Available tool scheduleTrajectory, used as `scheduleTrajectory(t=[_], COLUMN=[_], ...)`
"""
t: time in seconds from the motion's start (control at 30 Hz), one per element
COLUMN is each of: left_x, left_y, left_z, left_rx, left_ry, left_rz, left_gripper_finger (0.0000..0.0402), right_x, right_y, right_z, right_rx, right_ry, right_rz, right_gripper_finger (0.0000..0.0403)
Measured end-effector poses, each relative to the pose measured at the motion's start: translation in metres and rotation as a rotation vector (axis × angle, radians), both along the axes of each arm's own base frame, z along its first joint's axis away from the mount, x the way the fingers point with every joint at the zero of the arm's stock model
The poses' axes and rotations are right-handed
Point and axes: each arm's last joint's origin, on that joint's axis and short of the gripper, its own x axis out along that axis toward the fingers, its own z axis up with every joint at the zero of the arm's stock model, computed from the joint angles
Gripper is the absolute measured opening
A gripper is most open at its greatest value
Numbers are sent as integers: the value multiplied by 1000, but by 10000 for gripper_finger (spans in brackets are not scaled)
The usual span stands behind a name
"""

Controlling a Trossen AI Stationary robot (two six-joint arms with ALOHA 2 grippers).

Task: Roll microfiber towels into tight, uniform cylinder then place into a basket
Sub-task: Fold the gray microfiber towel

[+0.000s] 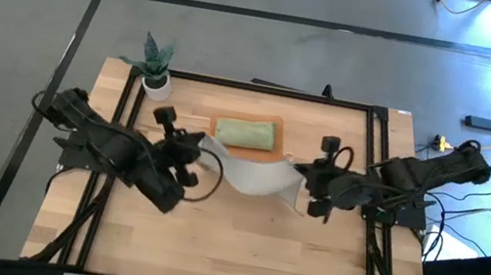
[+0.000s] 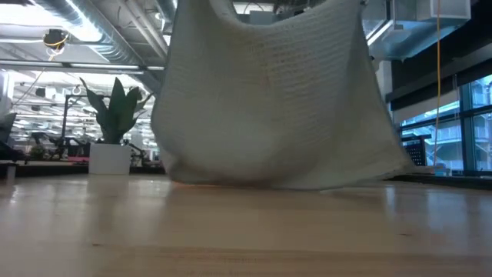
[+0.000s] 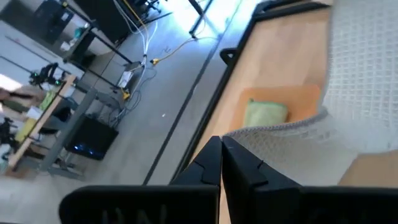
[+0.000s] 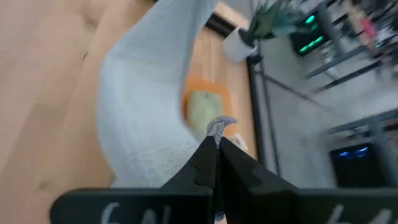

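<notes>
A pale grey waffle-weave towel [image 1: 255, 174] hangs stretched between my two grippers above the table's middle; in the low view the towel [image 2: 277, 100] hangs like a curtain, its lower edge about at the tabletop. My left gripper [image 1: 207, 146] is shut on its left end, my right gripper [image 1: 298, 169] on its right end. Behind the towel the orange basket [image 1: 246, 147] lies flat on the table with a rolled green towel [image 1: 246, 134] in it. My left gripper pinches the towel's left top corner [image 3: 231, 134] between its two shut fingers. The towel hangs below and sags toward the other gripper. My right gripper pinches the towel's right top corner [image 4: 219, 126] between its two shut fingertips; a small tip of cloth sticks out past them. The towel hangs from there in a slack curve.
A small white plant pot [image 1: 156, 85] with a green plant stands at the table's far left corner. A black frame [image 1: 373, 158] runs around the tabletop. Bare wood lies toward the near edge [image 1: 237, 255].
</notes>
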Motion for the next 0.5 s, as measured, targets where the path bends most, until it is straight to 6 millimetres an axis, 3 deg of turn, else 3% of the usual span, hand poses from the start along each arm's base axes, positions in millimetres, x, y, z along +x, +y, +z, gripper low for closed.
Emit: scheduleTrajectory(t=[0.27, 0.5], left_x=[-15, -13], left_y=[20, 20], left_z=[14, 7], left_rx=[-142, -357], left_ry=[-6, 129], left_rz=[9, -61], left_gripper_finger=[0, 0], right_x=[-18, -19], right_y=[-5, -6], right_z=[0, -1], right_rx=[91, 94], right_ry=[84, 100], right_rz=[28, 34], right_gripper_finger=[10, 10])
